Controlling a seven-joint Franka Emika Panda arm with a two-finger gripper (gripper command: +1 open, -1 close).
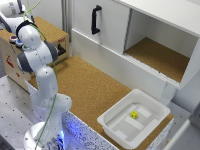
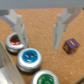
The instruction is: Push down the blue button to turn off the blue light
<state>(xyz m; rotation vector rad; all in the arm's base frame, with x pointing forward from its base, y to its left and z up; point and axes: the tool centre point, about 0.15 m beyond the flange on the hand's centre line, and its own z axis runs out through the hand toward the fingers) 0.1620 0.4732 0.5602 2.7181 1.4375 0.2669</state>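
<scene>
The blue button (image 2: 30, 56) has a round blue cap in a pale ring. It stands on the cork top of a wooden box (image 1: 56, 36), in a row between a red button (image 2: 15, 41) and a green button (image 2: 44, 77). My gripper (image 2: 39, 44) hangs open above this row with nothing between its fingers (image 2: 61, 30). The blue button lies just off the gap, nearer to one finger. In the exterior view the arm (image 1: 37, 55) reaches over the box at the exterior view's left, and the fingertips are hidden there.
A small purple cube (image 2: 70, 44) lies on the box top beside the other finger. A white tray (image 1: 103, 120) holding a yellow cube (image 1: 134, 114) sits on the cork table (image 1: 95, 85). A white cabinet with a black handle (image 1: 96, 20) and an open compartment (image 1: 160, 55) stands behind.
</scene>
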